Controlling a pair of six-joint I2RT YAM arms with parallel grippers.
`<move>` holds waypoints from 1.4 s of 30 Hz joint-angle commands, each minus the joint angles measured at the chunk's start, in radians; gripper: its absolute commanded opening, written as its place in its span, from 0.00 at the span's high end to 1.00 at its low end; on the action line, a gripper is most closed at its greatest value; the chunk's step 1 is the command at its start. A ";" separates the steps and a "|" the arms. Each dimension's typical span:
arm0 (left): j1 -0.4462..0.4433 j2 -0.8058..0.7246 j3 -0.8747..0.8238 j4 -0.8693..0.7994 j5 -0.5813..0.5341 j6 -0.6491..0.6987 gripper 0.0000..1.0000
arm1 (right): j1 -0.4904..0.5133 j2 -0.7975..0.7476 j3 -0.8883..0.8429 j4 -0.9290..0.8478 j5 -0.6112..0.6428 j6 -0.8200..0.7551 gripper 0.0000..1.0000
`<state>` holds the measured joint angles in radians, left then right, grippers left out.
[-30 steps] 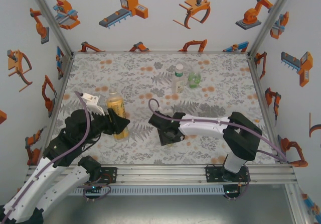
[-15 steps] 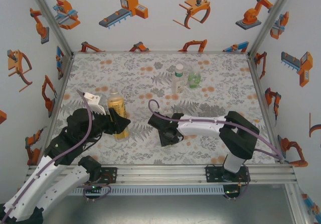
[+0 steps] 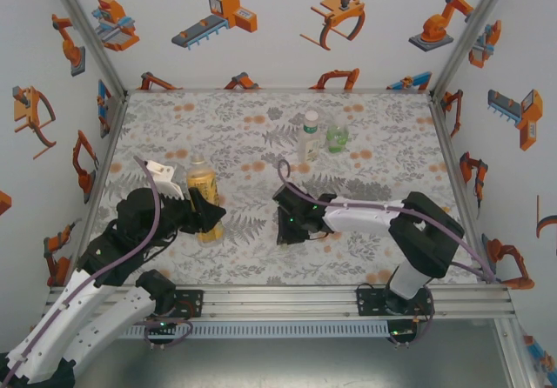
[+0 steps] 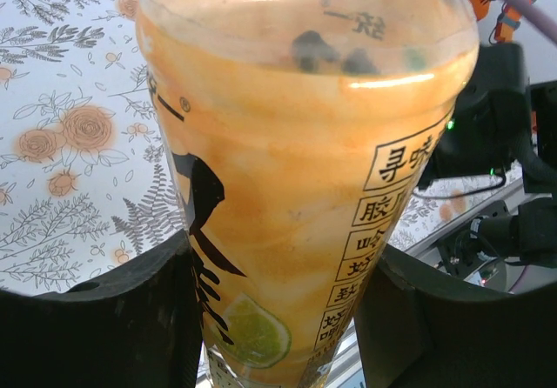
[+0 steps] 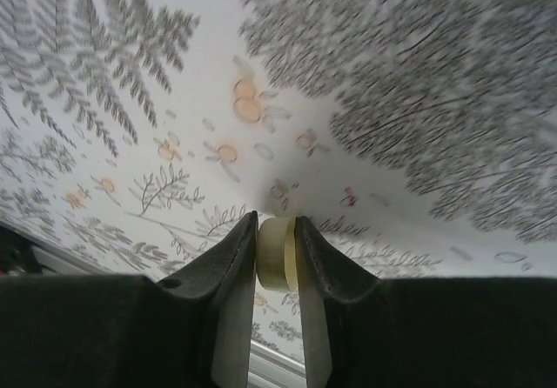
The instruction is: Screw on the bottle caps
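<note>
Right wrist view has the right hand [image 5: 277,224] clamped edgewise on a pale cap [image 5: 277,262] close over the table [image 5: 392,101], probably so it can be carried to a neck. The left hand [image 4: 278,318] grips the orange bottle [image 4: 305,144] upright at the table's left front, apparently steadying it for threading.

Fern-and-flower tablecloth [image 3: 235,136], evenly lit; white walls [image 3: 278,49] with orange robot prints around it; aluminium rail [image 3: 287,297] along its near edge.
</note>
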<state>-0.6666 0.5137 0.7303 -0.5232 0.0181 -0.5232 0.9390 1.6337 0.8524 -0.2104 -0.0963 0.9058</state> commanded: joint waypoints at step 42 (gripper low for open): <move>0.003 -0.039 -0.028 -0.041 -0.028 -0.041 0.77 | -0.089 0.073 0.175 -0.370 0.216 -0.182 0.55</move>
<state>-0.6666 0.4675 0.7101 -0.5953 -0.0074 -0.5465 0.8371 1.7306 1.0447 -0.5213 0.0776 0.7170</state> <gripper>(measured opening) 0.553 0.450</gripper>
